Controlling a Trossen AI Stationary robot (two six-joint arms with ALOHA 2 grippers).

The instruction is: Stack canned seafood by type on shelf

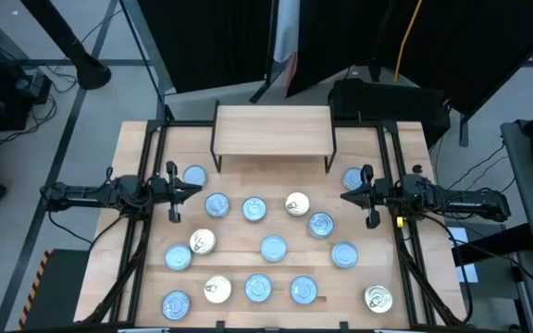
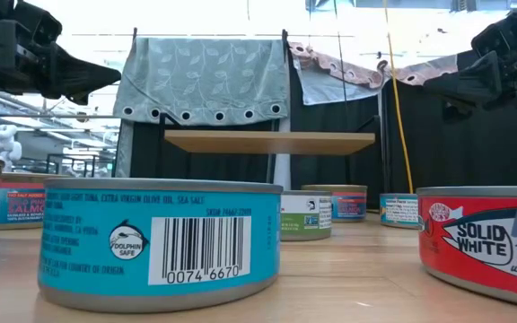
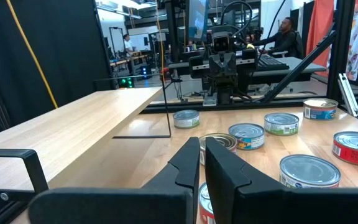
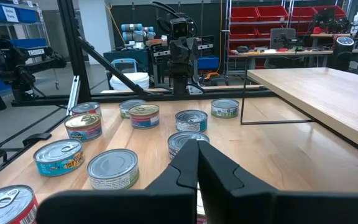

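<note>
From my station, the left gripper (image 1: 195, 190) hovers at nine o'clock on the table, fingers pressed almost together with nothing between them, its tips just beside a blue-lidded tin (image 1: 194, 175). Nothing is on the shelf (image 1: 272, 129) yet; it stands empty at twelve o'clock. The canned seafood (image 1: 273, 247) lies scattered from the centre down to six o'clock: mostly blue-printed lids, with cream-lidded tins (image 1: 296, 204) mixed in, and a red-sided solid white tin (image 2: 487, 242) close to the low camera. I judge these tins rigid, fairly weighty for their size, and slick on their printed sides, so I would open wide and pinch across the round wall, low under the rim, keeping each one flat. At three o'clock, the right gripper (image 1: 345, 197) waits fully closed and empty, next to another blue-lidded can (image 1: 353, 178).
</note>
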